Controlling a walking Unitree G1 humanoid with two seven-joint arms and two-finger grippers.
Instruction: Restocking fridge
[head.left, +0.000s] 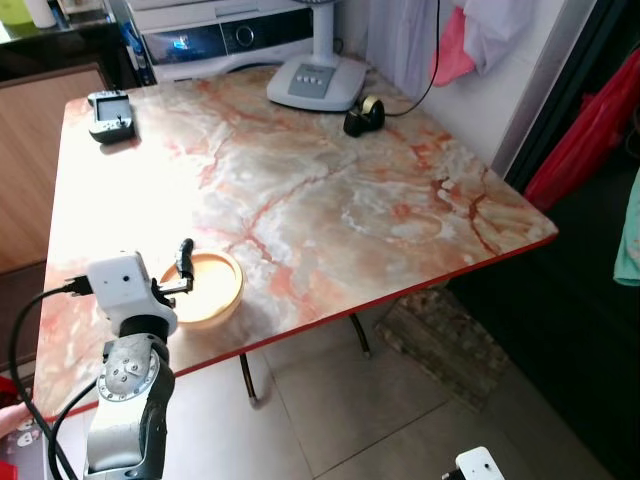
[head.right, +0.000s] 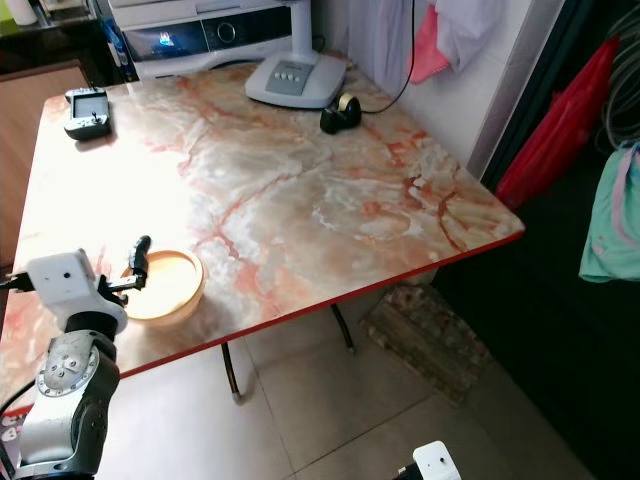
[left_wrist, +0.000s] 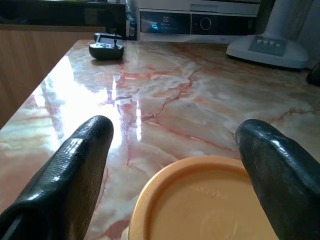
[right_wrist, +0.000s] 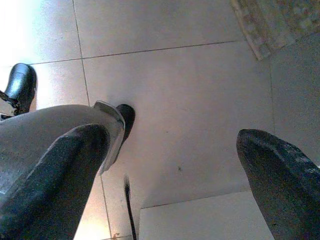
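Observation:
A shallow orange bowl-like container (head.left: 208, 288) with a flat lid sits near the front left edge of the marble table (head.left: 330, 190). My left gripper (head.left: 186, 270) hovers at the container's near rim, open, its two black fingers (left_wrist: 75, 170) spread apart with nothing held between them. My right arm (head.left: 478, 465) hangs low at the bottom edge; its gripper (right_wrist: 170, 180) is open and points at the tiled floor (right_wrist: 175, 90).
On the table stand a fan base (head.left: 315, 82), a black tape roll (head.left: 364, 116) and a dark handheld controller (head.left: 110, 114). A washing machine (head.left: 225, 35) is behind the table. A woven mat (head.left: 445, 340) lies on the floor under the right corner. Red and pink cloths (head.left: 590, 130) hang at right.

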